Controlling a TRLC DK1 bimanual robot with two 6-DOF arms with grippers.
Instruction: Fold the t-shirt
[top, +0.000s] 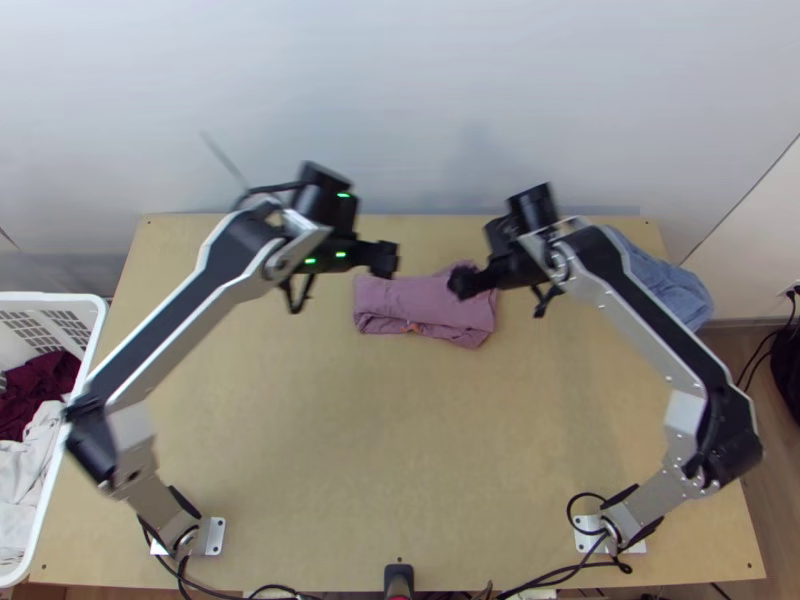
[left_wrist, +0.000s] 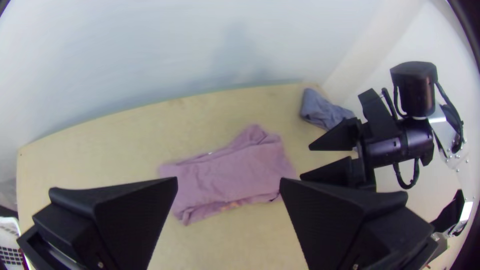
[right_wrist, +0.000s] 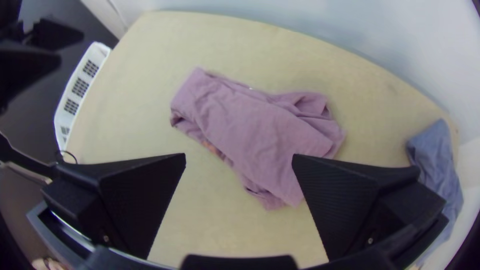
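There's the shirt (top: 420, 300) on the table (top: 400, 440), long axis running side to side! Left gripper (left_wrist: 229, 180) hangs toward its left end, right gripper (right_wrist: 239, 157) toward its right, seemingly nearer; both are spread wide.

From above, my blurred right gripper (top: 468, 280) masks part of the mauve T-shirt (top: 425, 302); my right arm (top: 645, 320) covers some blue cloth (top: 686, 292); the view's edge crops the white basket (top: 97, 335).
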